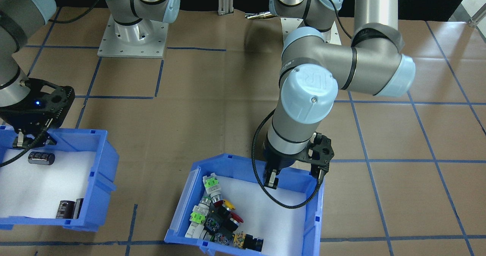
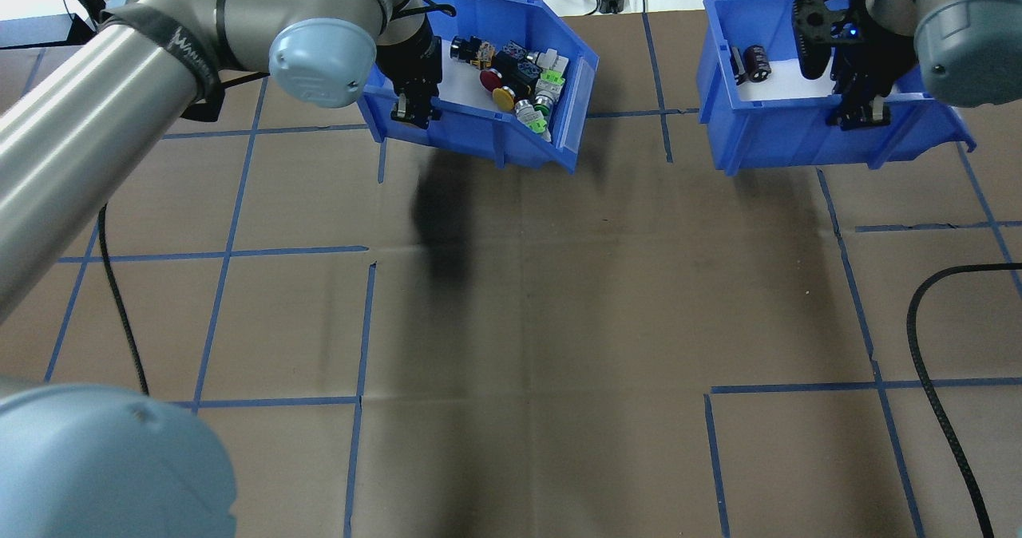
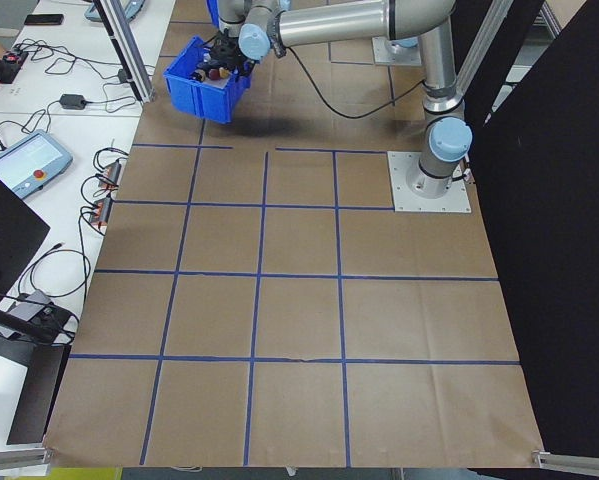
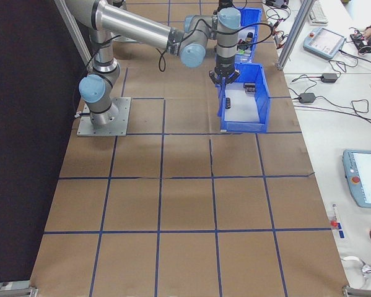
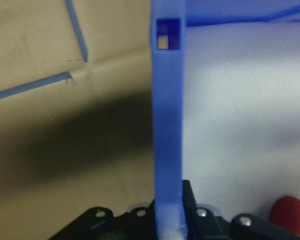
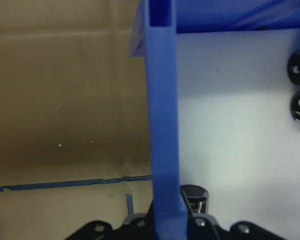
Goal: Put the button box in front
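Note:
The button box [image 2: 479, 135] is a blue bin with a white liner and a cluster of green, yellow, red and white push buttons [image 2: 515, 75] in one corner. It hangs tilted above the brown table, casting a dark shadow below. My left gripper [image 1: 271, 180] is shut on its back wall [image 5: 167, 125], one finger inside and one outside. A red button [image 5: 288, 215] shows low in the left wrist view. My right gripper [image 2: 858, 115] is shut on the wall [image 6: 162, 125] of the other blue bin [image 2: 766, 139].
The other blue bin [image 1: 102, 172] holds a few black cylinders [image 1: 41, 158] on white foam. Blue tape lines [image 2: 363, 322] grid the brown paper. A black cable [image 2: 934, 410] lies at the near right. Both arm bases [image 1: 133, 35] stand at the robot's side.

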Robot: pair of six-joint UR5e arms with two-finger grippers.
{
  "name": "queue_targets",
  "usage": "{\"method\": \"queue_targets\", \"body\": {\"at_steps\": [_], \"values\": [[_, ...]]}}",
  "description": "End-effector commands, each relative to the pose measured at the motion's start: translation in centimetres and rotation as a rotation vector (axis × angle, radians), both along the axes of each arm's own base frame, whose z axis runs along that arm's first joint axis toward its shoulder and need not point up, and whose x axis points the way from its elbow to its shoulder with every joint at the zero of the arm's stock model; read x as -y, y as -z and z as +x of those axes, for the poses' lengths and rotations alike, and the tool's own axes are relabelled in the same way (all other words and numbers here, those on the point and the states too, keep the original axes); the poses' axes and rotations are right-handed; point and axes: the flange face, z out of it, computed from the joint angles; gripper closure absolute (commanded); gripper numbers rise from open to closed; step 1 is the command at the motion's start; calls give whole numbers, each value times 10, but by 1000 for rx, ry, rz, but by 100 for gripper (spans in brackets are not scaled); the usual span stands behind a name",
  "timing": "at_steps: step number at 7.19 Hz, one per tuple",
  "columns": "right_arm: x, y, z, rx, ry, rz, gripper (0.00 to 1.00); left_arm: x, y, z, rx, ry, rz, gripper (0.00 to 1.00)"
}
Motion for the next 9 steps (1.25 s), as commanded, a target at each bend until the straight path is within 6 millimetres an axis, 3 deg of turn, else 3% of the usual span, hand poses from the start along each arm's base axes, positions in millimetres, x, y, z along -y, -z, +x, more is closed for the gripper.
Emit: {"method": "queue_targets", "body": {"at_steps": [1, 3, 4, 5, 7, 9], "values": [[-49, -8, -30, -3, -40, 5, 99, 15, 36, -52, -36, -50, -11, 98], [-111, -17, -30, 0, -42, -23, 99, 22, 55, -60, -40, -43, -8, 91], [-118, -16, -27, 2, -54, -24, 99, 21, 50, -67, -60, -67, 0, 79], [-119, -16, -26, 3, -55, -25, 99, 20, 46, -69, -90, -117, 10, 44], [-119, -15, -25, 4, -56, -22, 99, 13, 33, -65, -92, -142, 22, 0], [-119, -15, -25, 5, -55, -21, 99, -3, -10, -41, -52, 21, 36, 0]]}}
